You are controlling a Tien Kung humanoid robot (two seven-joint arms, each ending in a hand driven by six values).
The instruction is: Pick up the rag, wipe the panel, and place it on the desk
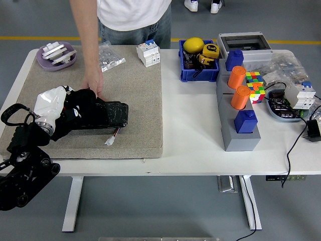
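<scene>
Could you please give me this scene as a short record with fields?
left hand: white-gloved, shut on the rag, at the panel's left end
right hand: not in view
panel: black, flat on the mat
person's hand: resting at the panel's far edge
bowl: purple, mat's far left corner
bin: blue, holds yellow items
table: white

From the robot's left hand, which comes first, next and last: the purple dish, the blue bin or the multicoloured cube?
Measured from the left hand:
1. Purple dish, far left corner.
2. Blue bin, far middle.
3. Multicoloured cube, right side.
</scene>
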